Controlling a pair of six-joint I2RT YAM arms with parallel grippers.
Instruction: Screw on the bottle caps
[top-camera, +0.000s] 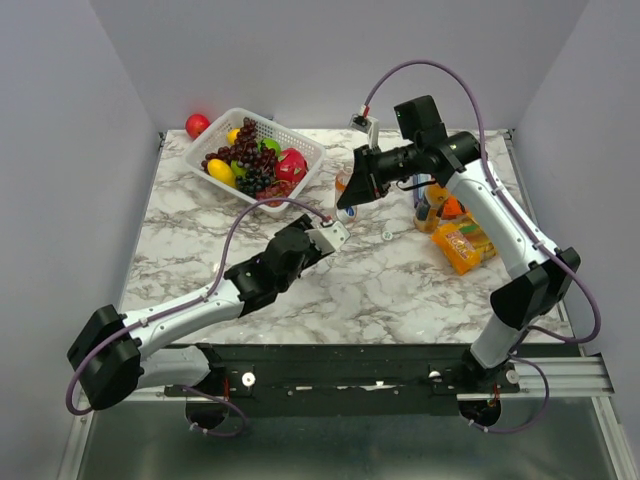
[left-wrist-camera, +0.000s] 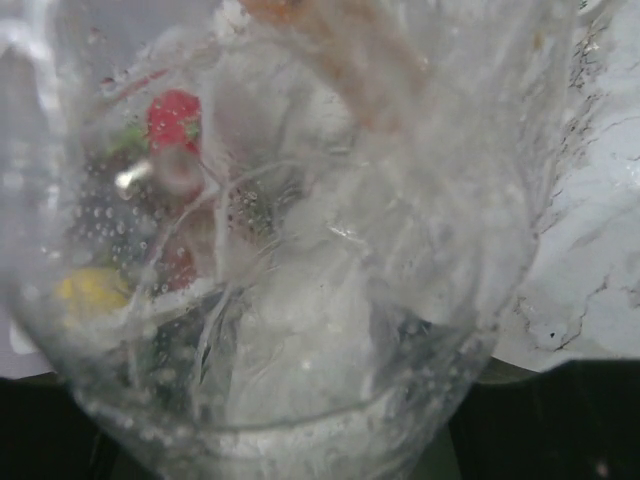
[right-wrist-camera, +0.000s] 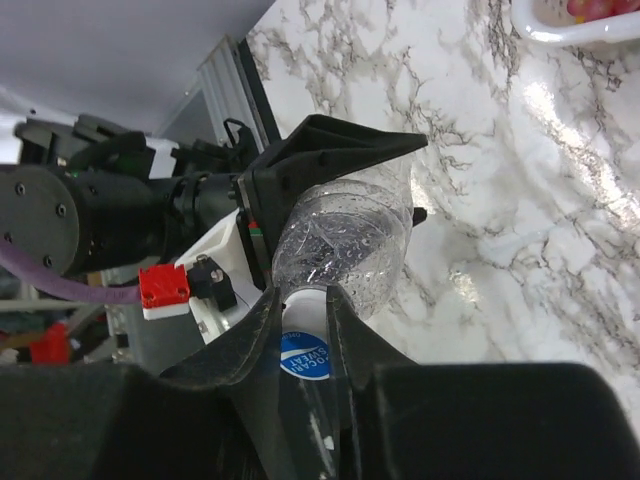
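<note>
My left gripper is shut on the clear bottle, which fills the left wrist view. In the right wrist view the same bottle lies tilted, with the left gripper's black fingers clamped round its body. My right gripper is shut on a white cap with a blue logo, which sits at the bottle's neck. From above, the right gripper meets the left one over the table's middle. An orange bottle stands just behind them. A second orange bottle stands to the right. A small loose cap lies on the marble.
A white basket of fruit stands at the back left, with a red apple behind it. Orange snack packets lie at the right, close to the right arm.
</note>
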